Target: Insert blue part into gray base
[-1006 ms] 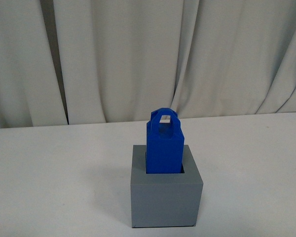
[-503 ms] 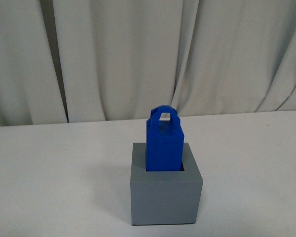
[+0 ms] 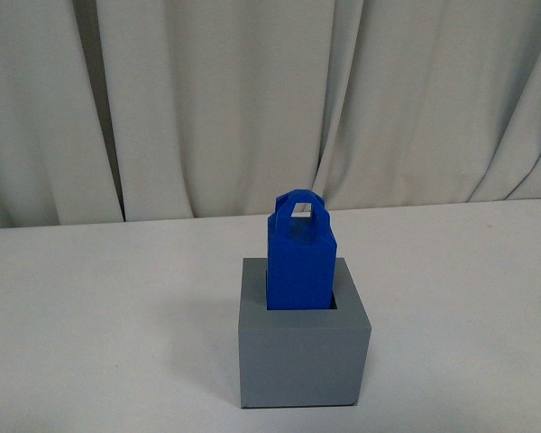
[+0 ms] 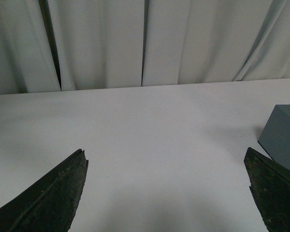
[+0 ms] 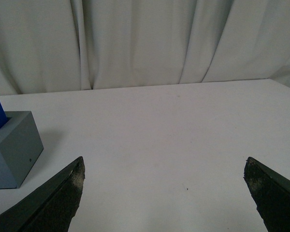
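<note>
The front view looks straight ahead and slightly down over the white counter [image 3: 90, 316] toward a pale curtain [image 3: 216, 99], with the gray base [image 3: 304, 361] close and central. Both wrist views sit low over the counter, facing the same curtain, each framed by its dark fingers [image 4: 53, 198] [image 5: 55, 203]. All three views share the gray base: it shows at one edge of the left wrist view [image 4: 282, 137] and at the opposite edge of the right wrist view [image 5: 12, 150].

A: Where's the blue part [image 3: 299, 262]?
B: Standing upright in the recess of the gray base [image 3: 303, 356], its looped handle on top.
A: And the base?
B: On the white table [image 3: 99, 316], near the front edge of the view, with pale curtains [image 3: 252, 99] behind.
</note>
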Controlling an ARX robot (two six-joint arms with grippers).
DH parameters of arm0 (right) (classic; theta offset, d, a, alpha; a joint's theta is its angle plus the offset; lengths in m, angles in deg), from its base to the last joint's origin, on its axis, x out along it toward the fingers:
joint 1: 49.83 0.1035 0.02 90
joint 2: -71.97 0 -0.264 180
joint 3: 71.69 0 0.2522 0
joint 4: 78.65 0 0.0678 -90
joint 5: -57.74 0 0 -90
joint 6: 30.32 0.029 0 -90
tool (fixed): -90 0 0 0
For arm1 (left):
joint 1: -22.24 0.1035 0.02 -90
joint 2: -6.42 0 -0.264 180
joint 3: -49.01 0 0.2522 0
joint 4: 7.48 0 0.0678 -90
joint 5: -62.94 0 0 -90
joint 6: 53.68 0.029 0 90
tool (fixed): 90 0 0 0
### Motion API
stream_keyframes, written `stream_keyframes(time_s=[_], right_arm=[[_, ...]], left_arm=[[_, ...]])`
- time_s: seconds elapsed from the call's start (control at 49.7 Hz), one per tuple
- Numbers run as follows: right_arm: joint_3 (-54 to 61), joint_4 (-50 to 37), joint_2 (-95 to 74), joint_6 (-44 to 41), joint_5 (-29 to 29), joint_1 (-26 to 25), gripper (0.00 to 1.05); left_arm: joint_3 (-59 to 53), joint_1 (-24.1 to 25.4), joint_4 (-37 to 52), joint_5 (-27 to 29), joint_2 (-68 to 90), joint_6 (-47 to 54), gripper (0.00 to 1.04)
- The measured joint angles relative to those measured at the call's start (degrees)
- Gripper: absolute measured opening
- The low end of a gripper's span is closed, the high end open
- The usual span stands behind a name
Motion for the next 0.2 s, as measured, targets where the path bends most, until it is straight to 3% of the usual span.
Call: stream_keyframes(time_s=[0.201], right_arm=[[0.0, 0.0, 0.0, 0.0, 0.0, 0.0, 0.97]], left_arm=[[0.0, 0.0, 0.0, 0.0, 0.0, 0.0, 0.99]])
